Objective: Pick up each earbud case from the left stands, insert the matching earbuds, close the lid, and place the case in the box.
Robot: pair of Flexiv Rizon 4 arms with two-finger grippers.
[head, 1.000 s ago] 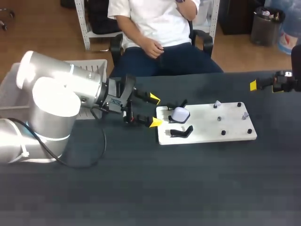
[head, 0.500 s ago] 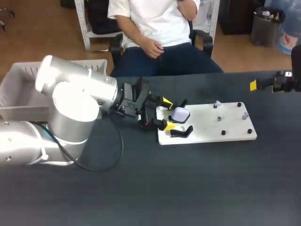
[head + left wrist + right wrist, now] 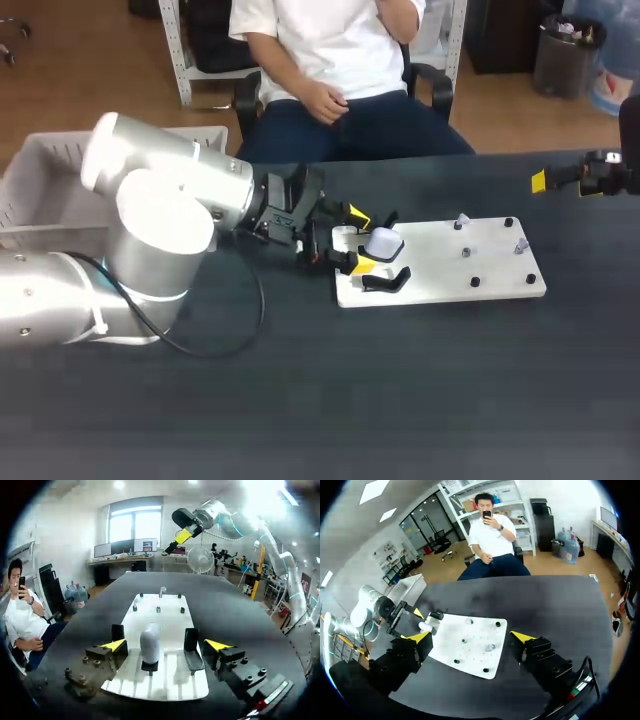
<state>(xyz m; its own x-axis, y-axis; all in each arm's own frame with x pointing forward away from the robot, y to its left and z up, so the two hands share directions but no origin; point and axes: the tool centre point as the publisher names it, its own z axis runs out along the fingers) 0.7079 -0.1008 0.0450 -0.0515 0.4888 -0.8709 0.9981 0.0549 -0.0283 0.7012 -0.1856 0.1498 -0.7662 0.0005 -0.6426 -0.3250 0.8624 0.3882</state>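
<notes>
- Left gripper (image 3: 358, 241) is spread wide at the left end of the white board (image 3: 450, 270). Its yellow tips flank the earbud case (image 3: 383, 242) without touching it.
- Dark table (image 3: 400, 400) carries the board near its middle.
- White box (image 3: 40, 185) sits by the table's far left corner, partly behind the left arm.
- Right gripper (image 3: 470, 636) hangs well apart over the table's right side, fingers spread.
- The case stands upright beside an empty black stand (image 3: 385, 280).
- Two small pieces, probably the earbuds (image 3: 462, 221), sit toward the board's right end.
</notes>
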